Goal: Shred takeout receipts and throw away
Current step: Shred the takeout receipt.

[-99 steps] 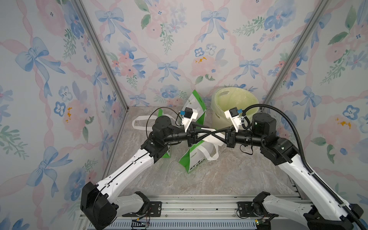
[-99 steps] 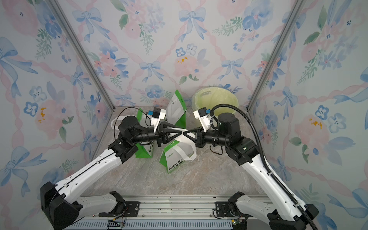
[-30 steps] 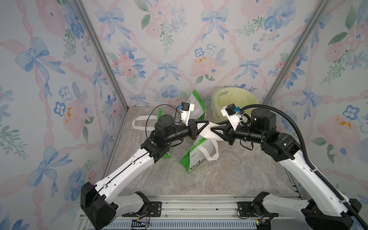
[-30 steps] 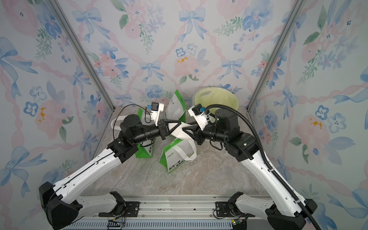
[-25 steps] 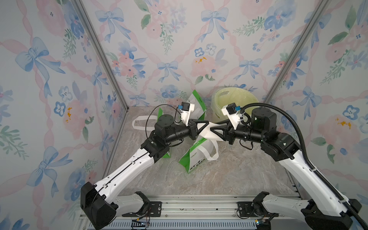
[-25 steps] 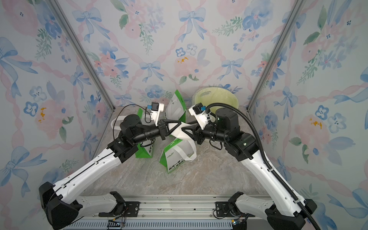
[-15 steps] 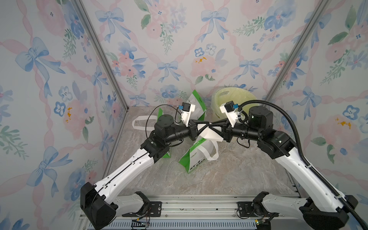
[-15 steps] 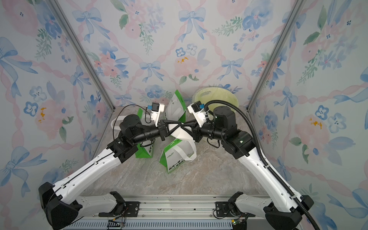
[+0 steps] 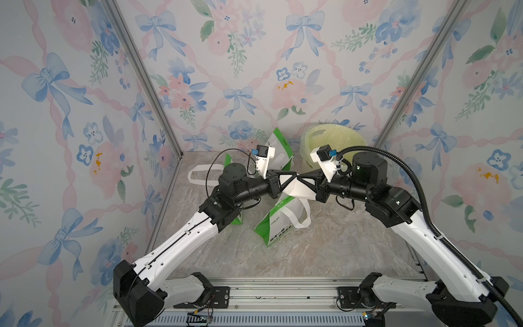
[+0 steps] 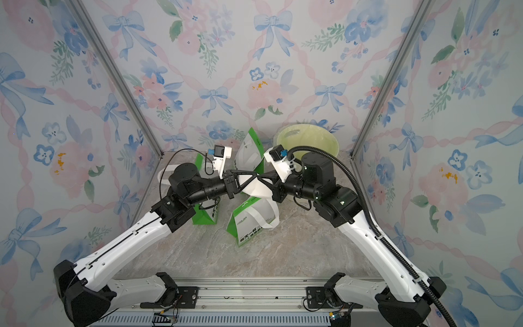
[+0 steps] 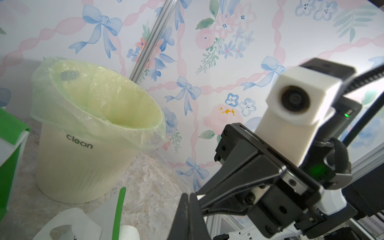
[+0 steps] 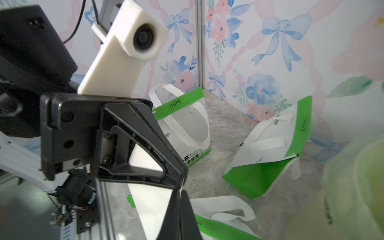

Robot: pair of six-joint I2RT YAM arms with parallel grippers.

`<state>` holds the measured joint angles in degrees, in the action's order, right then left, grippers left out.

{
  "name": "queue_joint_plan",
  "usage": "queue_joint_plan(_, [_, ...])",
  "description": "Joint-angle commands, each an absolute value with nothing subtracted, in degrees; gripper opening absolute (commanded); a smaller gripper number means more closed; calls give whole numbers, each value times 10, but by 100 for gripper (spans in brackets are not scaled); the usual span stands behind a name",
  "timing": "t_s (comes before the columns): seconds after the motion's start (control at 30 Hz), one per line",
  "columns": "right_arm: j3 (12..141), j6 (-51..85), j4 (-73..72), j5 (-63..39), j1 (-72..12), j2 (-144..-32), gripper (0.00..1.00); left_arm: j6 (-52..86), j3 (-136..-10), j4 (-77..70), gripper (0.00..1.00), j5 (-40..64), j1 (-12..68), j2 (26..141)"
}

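One takeout receipt point(image 9: 300, 190), a plain white slip, hangs in the air above the bags, stretched between the two grippers; it shows in both top views point(image 10: 256, 190). My left gripper point(image 9: 294, 177) is shut on its upper edge from the left. My right gripper point(image 9: 301, 178) is shut on the same edge from the right, tip to tip with the left. In the right wrist view the receipt point(image 12: 153, 199) hangs beside my shut right gripper point(image 12: 179, 218). The left wrist view shows my left gripper point(image 11: 189, 218) shut, with only a sliver of the receipt point(image 11: 200, 196) visible.
A pale green lined bin point(image 9: 334, 141) marked "clean" stands at the back right point(image 11: 93, 124). Three green-and-white bags lie on the marble floor: one below the grippers point(image 9: 280, 223), one at the back point(image 9: 280, 150), one under the left arm point(image 9: 235, 218). Patterned walls close in on three sides.
My right gripper has stayed at the left gripper's tip and has closed on the receipt. The left gripper has shut and barely moved.
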<state>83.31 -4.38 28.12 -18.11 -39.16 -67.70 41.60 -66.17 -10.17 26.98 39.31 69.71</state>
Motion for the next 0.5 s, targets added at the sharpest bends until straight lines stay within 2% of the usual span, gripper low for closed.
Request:
queue_joint_plan(0.0, [853, -178, 283, -91, -436, -652, 0, 508, -652, -106, 0, 257, 392, 714])
queue_joint_plan(0.17, [843, -291, 242, -57, -488, -627, 0, 529, -643, -97, 0, 236, 392, 716])
queue_joint_plan(0.47, [869, -298, 277, -83, -537, -616, 0, 534, -658, -84, 0, 210, 392, 731])
